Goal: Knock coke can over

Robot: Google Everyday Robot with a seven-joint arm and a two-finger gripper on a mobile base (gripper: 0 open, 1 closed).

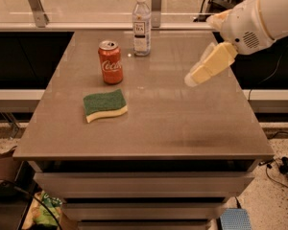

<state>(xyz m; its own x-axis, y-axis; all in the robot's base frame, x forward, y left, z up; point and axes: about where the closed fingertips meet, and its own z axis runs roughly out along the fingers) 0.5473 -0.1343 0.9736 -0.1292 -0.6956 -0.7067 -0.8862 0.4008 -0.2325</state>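
Observation:
The red coke can (110, 62) stands upright on the grey table (182, 123), left of the middle toward the back. My gripper (193, 78) hangs above the table's right part, pointing down and to the left, well to the right of the can and apart from it. It holds nothing that I can see. The white arm (259, 18) comes in from the upper right.
A clear water bottle with a white cap (141, 25) stands upright just behind and right of the can. A green and yellow sponge (104, 105) lies in front of the can. A metal rail runs behind the table. Cables lie on the floor at the right.

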